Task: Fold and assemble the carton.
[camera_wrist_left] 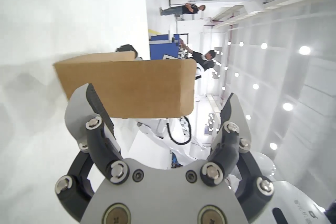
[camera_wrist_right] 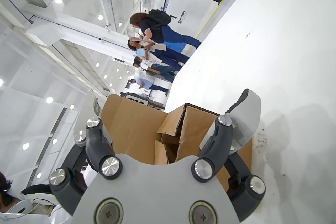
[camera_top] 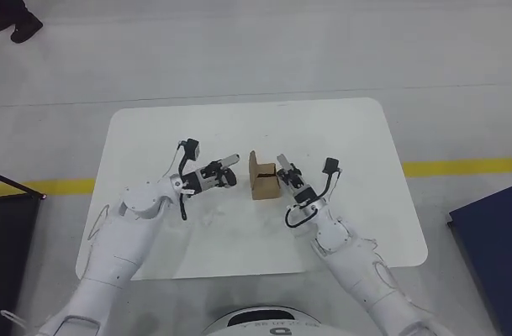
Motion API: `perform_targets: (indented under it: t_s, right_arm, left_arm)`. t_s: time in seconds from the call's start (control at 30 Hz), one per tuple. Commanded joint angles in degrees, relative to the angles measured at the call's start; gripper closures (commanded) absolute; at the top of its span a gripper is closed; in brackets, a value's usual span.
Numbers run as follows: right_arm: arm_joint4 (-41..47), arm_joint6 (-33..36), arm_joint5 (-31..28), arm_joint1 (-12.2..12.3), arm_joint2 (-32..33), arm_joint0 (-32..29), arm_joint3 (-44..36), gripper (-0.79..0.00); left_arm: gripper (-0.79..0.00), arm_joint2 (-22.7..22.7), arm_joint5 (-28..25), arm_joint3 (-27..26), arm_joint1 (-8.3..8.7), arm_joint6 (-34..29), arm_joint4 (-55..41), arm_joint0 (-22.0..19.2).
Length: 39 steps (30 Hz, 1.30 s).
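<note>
- Top view, far left: hanging the left gripper (camera_top: pixel 230 170) just beside the carton (camera_top: pixel 264 178), jaws spread apart and clasping nothing; likely placed to brace or press that near wall.
- Left wrist view: facing a plain brown side panel (camera_wrist_left: pixel 126 83), with one fingertip (camera_wrist_left: pixel 95 101) overlapping its edge; cannot tell whether touching.
- Middle: standing the carton upright on the white table (camera_top: pixel 348 134), between both grippers and only partly formed; sitting central, probably so that each arm reaches one side.
- Right wrist view: looking into the open end, with flaps (camera_wrist_right: pixel 170 128) hanging loose and uneven inside, so folding not yet finished.
- Right: resting the right gripper (camera_top: pixel 287 172) at the carton's other side, jaws released wide and straddling the flaps, one finger (camera_wrist_right: pixel 249 109) outside the wall, pinching nothing as far as seen; probably lining up to tuck a flap inward.
</note>
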Motion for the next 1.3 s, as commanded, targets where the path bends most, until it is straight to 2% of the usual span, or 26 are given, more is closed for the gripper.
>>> perform_targets:
  t_s: [0.0, 0.13, 0.33, 0.5, 0.63, 0.73, 0.8, 0.87, 1.0, 1.1, 1.2, 1.27]
  right_arm:
    - [1.5, 0.7, -0.9, 0.2, 0.8, -1.1, -0.5, -0.785]
    - [5.7, 4.9, -2.5, 0.5, 2.0, -2.6, -1.6, -0.785]
    - [10.5, 12.6, -3.0, 1.0, 1.9, -5.0, -5.5, -0.785]
    - [9.4, 15.3, -2.0, 1.3, 1.9, -6.1, -8.1, -0.785]
    - [8.4, 15.1, -1.8, 1.3, 2.0, -6.3, -8.0, -0.785]
    - [8.7, 14.6, -2.5, 1.4, 2.5, -6.6, -7.6, -0.785]
    - [9.1, 14.4, -3.3, 1.5, 3.2, -7.0, -7.5, -0.785]
    - [9.3, 14.2, -3.9, 1.7, 4.0, -7.4, -7.5, -0.785]
    - [9.4, 13.0, -5.5, 2.0, 6.1, -8.7, -8.4, -0.785]
    - [10.4, 12.9, -6.7, 2.3, 7.5, -10.3, -10.7, -0.785]
    - [10.6, 14.3, -6.9, 2.6, 8.0, -11.9, -13.3, -0.785]
    - [10.2, 15.1, -6.5, 2.7, 8.0, -12.6, -14.6, -0.785]
  left_arm:
    - [-0.785, -1.2, 1.5, -2.6, 0.56, 0.6, 4.0, 1.5]
    - [-0.785, -1.1, 3.5, -5.9, 1.06, 0.7, 9.0, 2.5]
    - [-0.785, 1.8, 8.6, -8.8, 1.48, 1.3, 22.3, 0.7]
    - [-0.776, 3.9, 13.0, -8.5, 1.32, -2.7, 23.3, -2.2]
    - [-0.723, 6.5, 16.0, -7.2, 1.25, -5.0, 28.0, -4.8]
    - [-0.760, 8.5, 17.5, -6.6, 1.07, -5.9, 30.5, -6.2]
    - [-0.742, 10.3, 18.1, -6.0, 1.01, -7.1, 33.6, -7.3]
    - [-0.785, 11.7, 18.5, -5.4, 0.83, -8.0, 35.1, -8.2]
    - [-0.776, 13.6, 19.2, -4.7, 0.40, -8.1, 36.0, -9.8]
    - [-0.754, 14.7, 19.8, -4.2, 0.24, -8.5, 37.5, -10.6]
    - [-0.588, 15.5, 20.2, -3.7, 0.13, -8.9, 38.4, -11.2]
    - [-0.640, 15.7, 20.2, -3.7, 0.07, -8.7, 38.6, -11.4]
